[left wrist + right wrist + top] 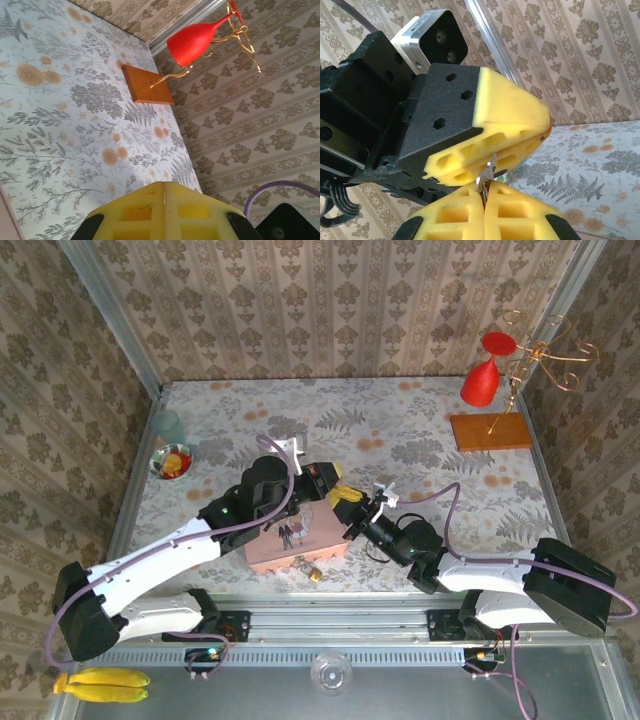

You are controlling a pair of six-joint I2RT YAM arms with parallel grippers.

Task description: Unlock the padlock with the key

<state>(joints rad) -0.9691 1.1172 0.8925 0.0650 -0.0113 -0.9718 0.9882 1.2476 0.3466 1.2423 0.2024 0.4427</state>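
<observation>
The silvery key (490, 172) stands pinched in my right gripper (484, 194), which is shut on it. The key's upper end runs into the seam between the yellow fingers (510, 107) of my left gripper, which is shut too. From above, my left gripper (346, 496) and right gripper (359, 514) meet tip to tip over the far right corner of the pink tin (285, 548). The tiny brass padlock (313, 574) lies on the table at the tin's near edge, apart from both grippers. In the left wrist view my left gripper (164, 184) shows its pads pressed together.
A red goblet (482, 380) hangs on a gold wire stand with a wooden base (490, 430) at the back right. A glass cup (167, 425) and a small bowl (172, 461) sit at the left edge. Bananas (100, 683) lie off the table, near left.
</observation>
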